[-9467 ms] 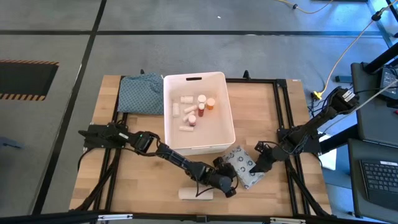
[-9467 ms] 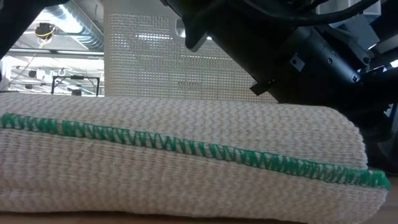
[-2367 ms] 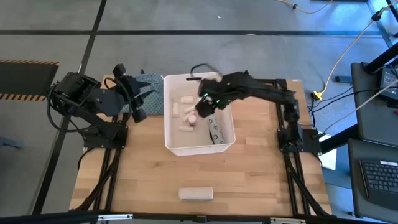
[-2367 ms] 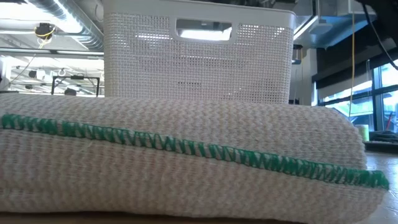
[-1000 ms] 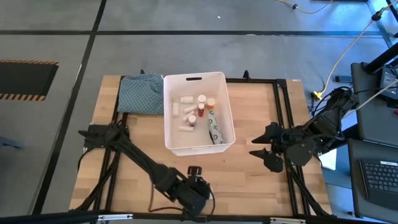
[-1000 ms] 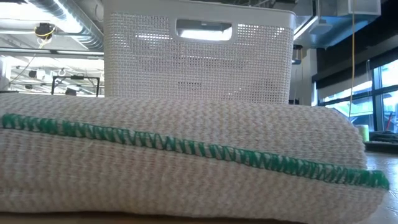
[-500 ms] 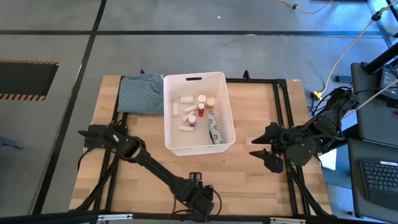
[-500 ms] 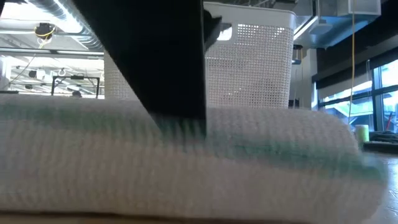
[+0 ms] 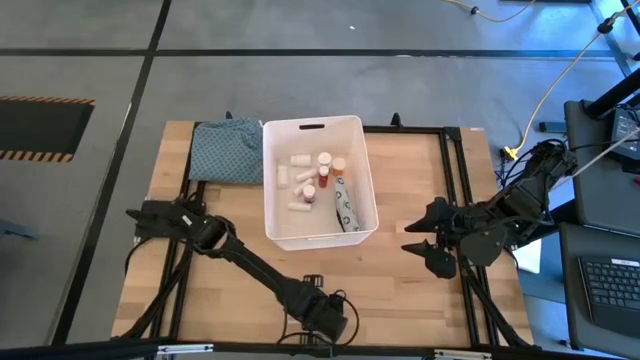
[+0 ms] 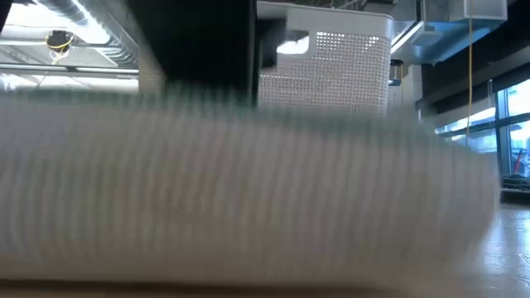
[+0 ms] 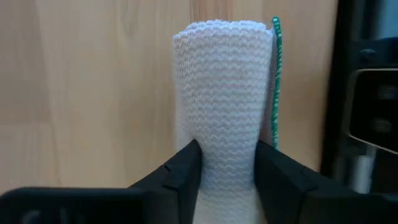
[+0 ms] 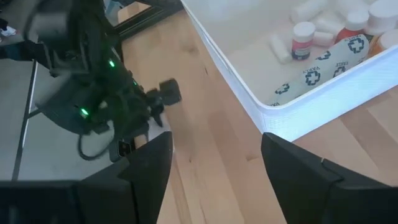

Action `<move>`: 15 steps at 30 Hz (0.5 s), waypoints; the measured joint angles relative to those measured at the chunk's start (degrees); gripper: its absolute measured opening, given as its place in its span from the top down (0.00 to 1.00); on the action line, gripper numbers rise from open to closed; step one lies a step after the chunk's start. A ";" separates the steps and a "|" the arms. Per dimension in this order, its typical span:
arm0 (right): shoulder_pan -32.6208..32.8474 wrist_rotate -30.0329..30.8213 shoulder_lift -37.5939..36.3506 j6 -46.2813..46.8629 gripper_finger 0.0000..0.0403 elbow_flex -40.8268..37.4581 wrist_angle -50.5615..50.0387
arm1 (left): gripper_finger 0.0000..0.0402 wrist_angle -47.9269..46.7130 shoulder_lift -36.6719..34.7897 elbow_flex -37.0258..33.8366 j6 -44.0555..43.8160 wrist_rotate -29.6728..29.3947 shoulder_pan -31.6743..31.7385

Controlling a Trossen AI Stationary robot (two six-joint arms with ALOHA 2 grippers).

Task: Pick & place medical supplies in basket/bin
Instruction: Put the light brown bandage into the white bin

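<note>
The beige roll (image 11: 224, 74), with a green stitched seam, lies near the table's front edge. It fills the low view as a blurred band (image 10: 248, 190). My left gripper (image 9: 322, 318) stands over it, pointing down, shut on it (image 11: 229, 155). The white basket (image 9: 271, 215) sits at the table's middle. Inside are small white rolls, white-capped red and orange bottles and a patterned packet (image 9: 345, 207). My right gripper (image 9: 420, 250) hovers open right of the basket, holding nothing. My left gripper pinches the beige roll's two long sides (image 11: 208, 149) between its two fingers (image 11: 180, 174), partway along its length. The fingers come from above, pointing down, and lie across the roll. The soft roll is dented in where they meet it. It lies level, low at the tabletop.
A teal-grey patterned cloth (image 9: 225, 150) lies at the far left beside the basket. Black frame rails (image 9: 455, 180) run along the table's left and right sides. Bare wood lies between the basket and the front edge (image 9: 400, 290).
My left gripper has come down onto the beige roll near the table's front edge, and a dark finger has entered the low view. The roll, still before, now shows blurred and its top stands higher there.
</note>
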 joint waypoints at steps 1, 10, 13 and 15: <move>-0.01 0.00 0.00 -0.39 0.38 0.00 -0.08 | 0.69 -0.31 -0.77 0.00 -0.53 0.21 0.00; -0.01 0.00 0.00 -1.44 0.38 0.00 -0.36 | 0.87 -0.05 -12.88 0.02 -1.04 0.50 1.08; -0.01 0.00 0.00 -2.55 0.38 0.00 -0.38 | 0.92 0.35 -18.19 0.04 -1.01 -3.15 1.09; -0.01 0.00 0.00 -2.72 0.38 0.00 -0.38 | 0.95 0.77 -21.54 0.04 -1.01 -6.32 1.07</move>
